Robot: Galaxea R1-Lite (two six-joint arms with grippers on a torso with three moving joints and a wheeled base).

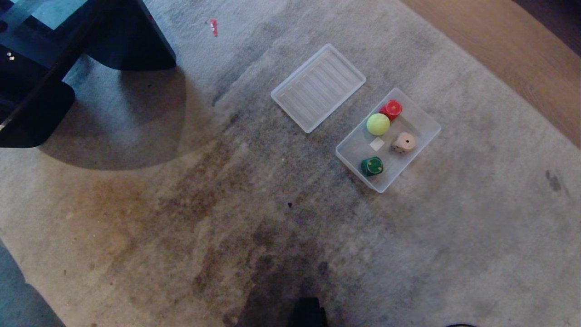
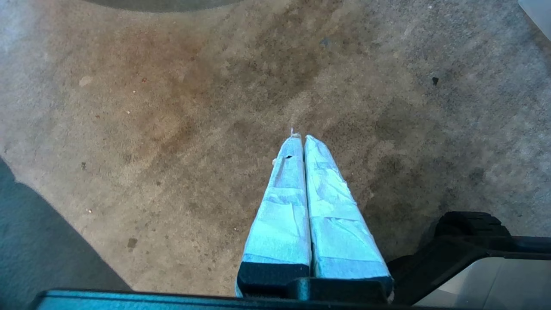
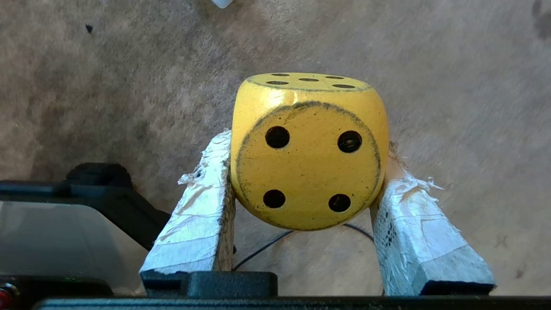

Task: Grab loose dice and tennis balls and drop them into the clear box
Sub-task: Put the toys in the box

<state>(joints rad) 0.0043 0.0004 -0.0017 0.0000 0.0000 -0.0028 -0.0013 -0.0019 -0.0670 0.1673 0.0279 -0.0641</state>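
Note:
The clear box (image 1: 420, 125) rests on the carpet right of centre in the head view. Inside it lie a tennis ball (image 1: 378, 124) and a dark green die (image 1: 372, 166), along with a beige die (image 1: 403, 142) and a red rounded piece (image 1: 391, 109). In the right wrist view my right gripper (image 3: 306, 144) is shut on a yellow die (image 3: 308, 159), four-pip face toward the camera, held above bare carpet. My left gripper (image 2: 301, 137) hangs shut and empty over the stained carpet. Neither gripper shows in the head view.
The flat ribbed lid (image 1: 317, 87) lies just left of the box. Dark furniture (image 1: 68, 45) fills the far left corner, and wooden floor (image 1: 522, 45) borders the carpet at the far right. A small red scrap (image 1: 213, 27) lies far back.

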